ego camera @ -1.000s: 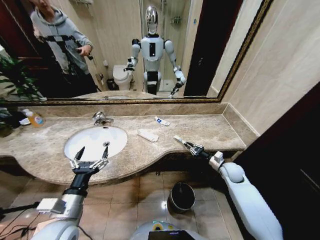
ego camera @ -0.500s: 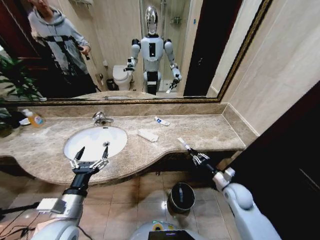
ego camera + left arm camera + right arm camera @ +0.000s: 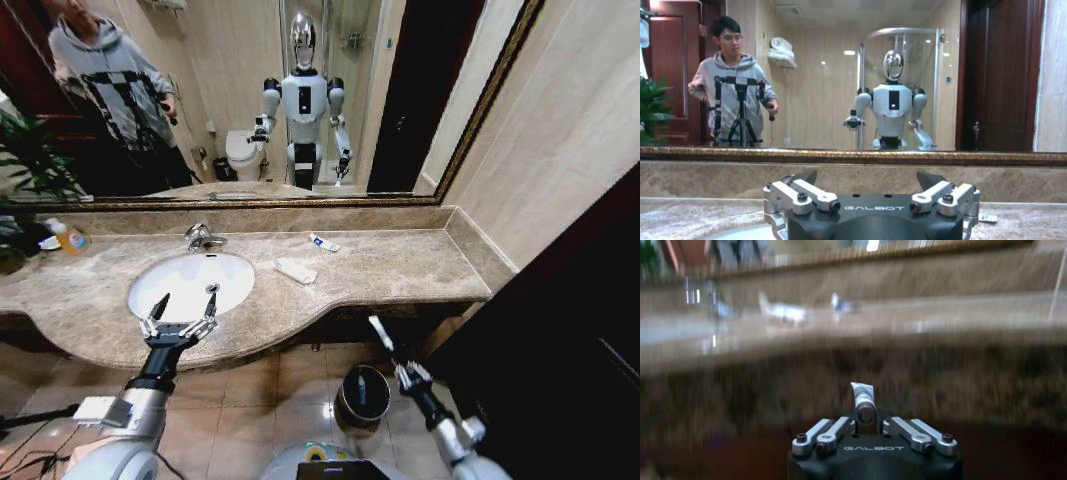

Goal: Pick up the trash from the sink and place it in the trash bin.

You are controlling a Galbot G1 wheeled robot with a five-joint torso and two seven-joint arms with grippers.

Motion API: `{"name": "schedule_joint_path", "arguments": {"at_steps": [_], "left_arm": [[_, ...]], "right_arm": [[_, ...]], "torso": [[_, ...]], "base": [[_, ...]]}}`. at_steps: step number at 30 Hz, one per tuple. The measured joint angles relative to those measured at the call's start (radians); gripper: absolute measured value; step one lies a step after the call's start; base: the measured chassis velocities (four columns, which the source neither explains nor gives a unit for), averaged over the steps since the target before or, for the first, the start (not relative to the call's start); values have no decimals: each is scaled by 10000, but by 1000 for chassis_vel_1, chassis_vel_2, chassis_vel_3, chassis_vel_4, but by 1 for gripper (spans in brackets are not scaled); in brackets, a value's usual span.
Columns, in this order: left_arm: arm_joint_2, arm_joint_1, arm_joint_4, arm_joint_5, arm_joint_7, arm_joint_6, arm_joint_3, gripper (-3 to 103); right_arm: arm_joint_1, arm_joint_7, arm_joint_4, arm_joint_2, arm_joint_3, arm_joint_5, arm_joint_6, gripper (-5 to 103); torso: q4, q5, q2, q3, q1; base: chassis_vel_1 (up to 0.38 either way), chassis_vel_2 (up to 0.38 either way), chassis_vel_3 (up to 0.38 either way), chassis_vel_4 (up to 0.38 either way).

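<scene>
The white oval sink (image 3: 170,290) is set in the beige marble counter, with a chrome faucet (image 3: 200,237) behind it. My left gripper (image 3: 180,318) hovers open over the basin's front rim; its fingers (image 3: 800,187) are spread wide and hold nothing. My right gripper (image 3: 400,366) is in front of the counter's front edge, shut on a white tube (image 3: 379,333) that sticks up out of it. The tube (image 3: 862,396) stands out between the shut jaws of the right gripper (image 3: 864,419). The dark round trash bin (image 3: 362,395) stands on the floor just left of that gripper.
A flat white packet (image 3: 296,270) and a white-and-blue tube (image 3: 323,242) lie on the counter right of the basin. An orange soap bottle (image 3: 68,237) stands at the far left. A wide mirror runs behind the counter, and a dark wall panel closes the right side.
My right arm has pulled back off the counter edge, carrying the tube to beside the bin. The left arm has stayed put.
</scene>
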Motion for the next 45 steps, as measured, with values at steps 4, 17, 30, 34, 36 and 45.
{"name": "schedule_joint_path", "arguments": {"at_steps": [4,17,30,34,36,45], "left_arm": [[0,0,-1,0,0,0,0,100],[0,0,0,0,0,0,0,100],[0,0,0,0,0,0,0,100],[0,0,0,0,0,0,0,100],[0,0,0,0,0,0,0,100],[0,0,0,0,0,0,0,100]], "right_arm": [[310,58,-1016,117,2,-1059,156,16],[2977,742,-5135,45,-262,-5260,-709,16],[5500,910,-8645,-11,-396,-8187,-703,16],[6218,996,-9724,-52,-402,-8289,-588,16],[6587,1068,-10216,-66,-402,-8358,-526,16],[7689,1342,-11852,-52,-336,-8874,-315,16]], "torso": [[0,2,0,1,1],[2,2,-1,2,3],[1,1,-1,2,2],[0,4,-2,2,2],[2,1,-1,2,3],[1,2,-1,2,3]], "base": [[0,0,0,0],[0,0,0,0],[0,0,0,0],[0,0,0,0],[0,0,0,0],[0,0,0,0]]}}
